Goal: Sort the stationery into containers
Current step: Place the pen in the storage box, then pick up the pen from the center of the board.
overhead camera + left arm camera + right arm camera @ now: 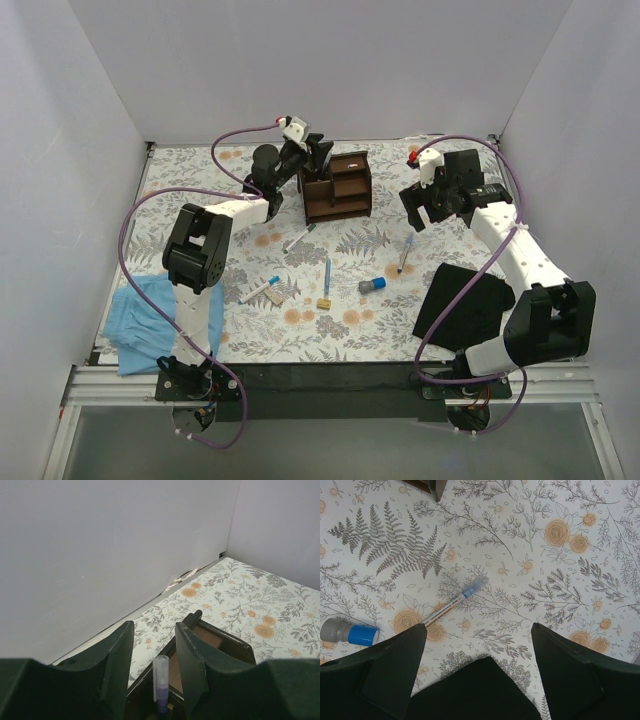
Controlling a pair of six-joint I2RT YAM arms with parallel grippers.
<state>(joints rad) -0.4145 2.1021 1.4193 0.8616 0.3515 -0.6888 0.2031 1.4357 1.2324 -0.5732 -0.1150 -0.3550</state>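
Observation:
The dark-brown organiser (pixel 336 186) stands at the back middle. My left gripper (pixel 314 151) hovers over its back left corner, jaws open. In the left wrist view a pen with a clear cap (pixel 161 679) stands in an organiser (pixel 220 642) slot between the fingers (pixel 154 628), touching neither. My right gripper (pixel 422 212) is open and empty above a blue-capped white pen (pixel 405 253), which also shows in the right wrist view (pixel 451 604). On the mat lie a teal marker (pixel 298 237), a blue pen (pixel 327 271), a white pen (pixel 259 290), a beige piece (pixel 277 296), a tan block (pixel 324 302) and a blue-and-grey cylinder (pixel 372 285).
A black cloth (pixel 468 300) lies at the right, under my right arm, and fills the bottom of the right wrist view (pixel 475 690). A light-blue cloth (pixel 150 318) lies at the near left. White walls close in the back and sides.

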